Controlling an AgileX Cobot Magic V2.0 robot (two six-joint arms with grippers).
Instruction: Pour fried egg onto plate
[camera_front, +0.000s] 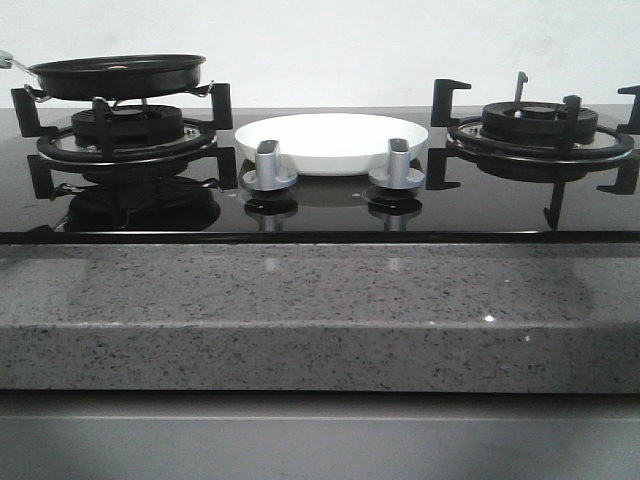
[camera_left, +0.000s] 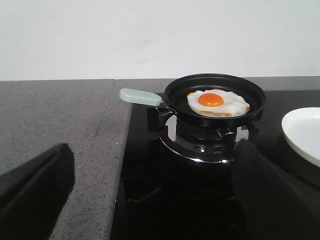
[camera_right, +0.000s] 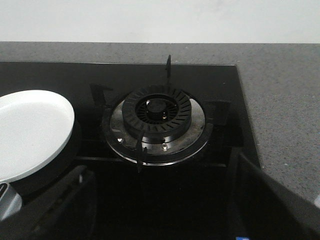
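Egg (camera_left: 218, 102) lies in my pan (camera_left: 215, 95), ahead of left jaws, apart; plate (camera_right: 30, 132) bare, right jaws apart.

The front camera sits low, near level with the desk (camera_front: 320, 320) edge, looking forward across the hob (camera_front: 320, 215) to the wall, close in. The left wrist camera looks obliquely down from nearer, with the pan (camera_left: 215, 92) at 2 o'clock of centre. The right wrist camera looks steeply down on the right burner (camera_right: 157, 117). All three views share the plate (camera_front: 330, 140), at 3 o'clock in the left wrist view (camera_left: 305, 132) and 9 o'clock in the right (camera_right: 30, 130).
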